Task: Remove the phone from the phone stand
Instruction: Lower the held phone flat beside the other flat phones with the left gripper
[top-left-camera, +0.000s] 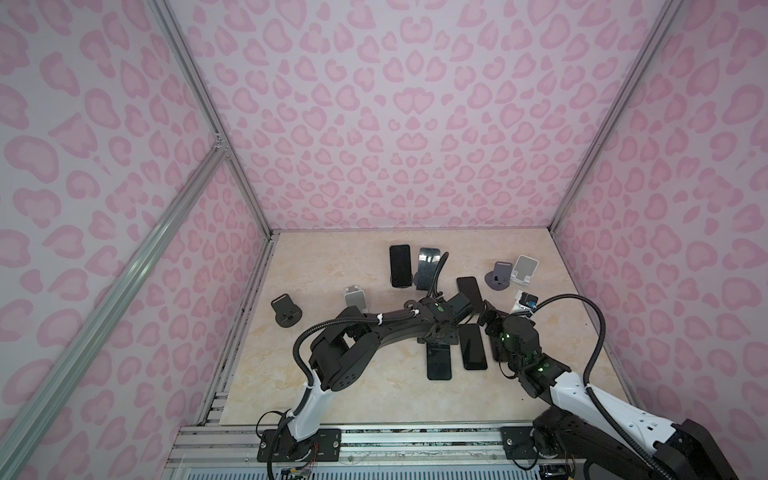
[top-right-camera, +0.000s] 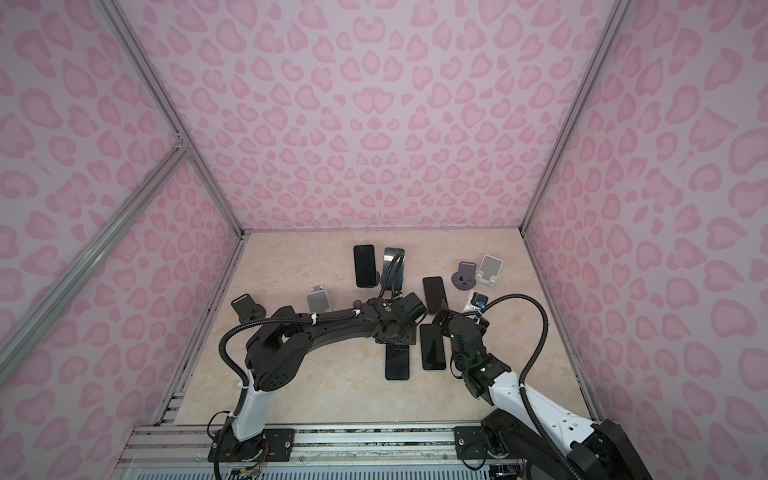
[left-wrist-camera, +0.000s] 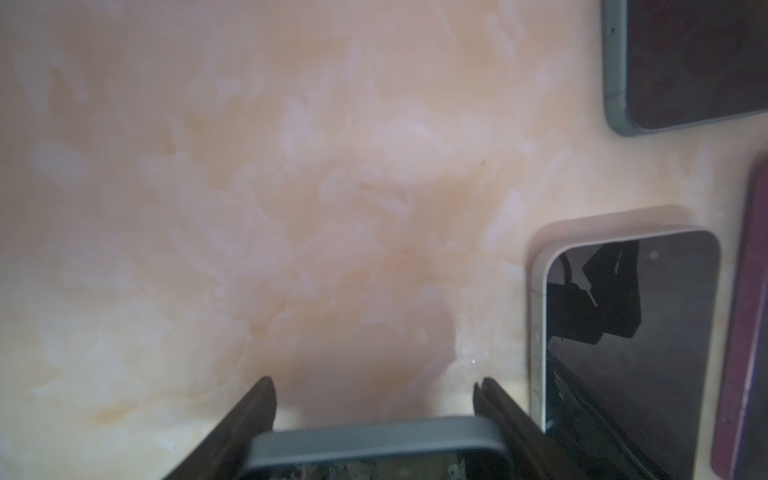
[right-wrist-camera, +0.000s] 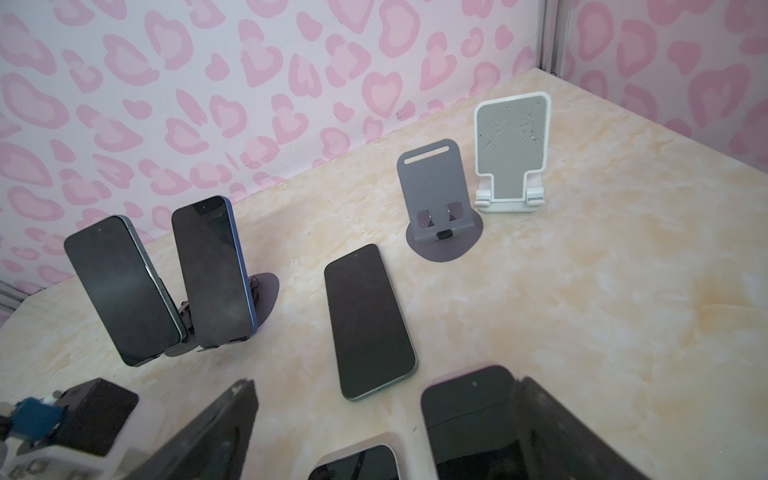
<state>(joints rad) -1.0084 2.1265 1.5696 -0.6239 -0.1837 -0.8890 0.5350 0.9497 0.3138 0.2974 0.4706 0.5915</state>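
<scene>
Two dark phones lean on purple-based phone stands at the back, one phone (top-left-camera: 400, 266) (right-wrist-camera: 124, 291) beside the other phone (top-left-camera: 428, 268) (right-wrist-camera: 216, 270). My left gripper (top-left-camera: 437, 341) (left-wrist-camera: 375, 382) points down at mid-table, shut on the sides of a grey-edged phone (left-wrist-camera: 374, 436) (top-left-camera: 439, 365) held low over the marble tabletop (left-wrist-camera: 249, 208). I cannot tell whether that phone touches the top. My right gripper (top-left-camera: 484, 316) (right-wrist-camera: 386, 415) stands open just right of it, nothing between its fingers, over flat-lying phones.
Flat phones lie nearby: a pink-cased one (top-left-camera: 473, 347) (left-wrist-camera: 623, 332), a green-edged one (top-left-camera: 470, 293) (right-wrist-camera: 370, 320), a white-edged one (right-wrist-camera: 469, 415). Empty stands: grey (top-left-camera: 498, 274), white (top-left-camera: 524, 270), silver (top-left-camera: 356, 298), black (top-left-camera: 284, 309). Pink walls enclose three sides.
</scene>
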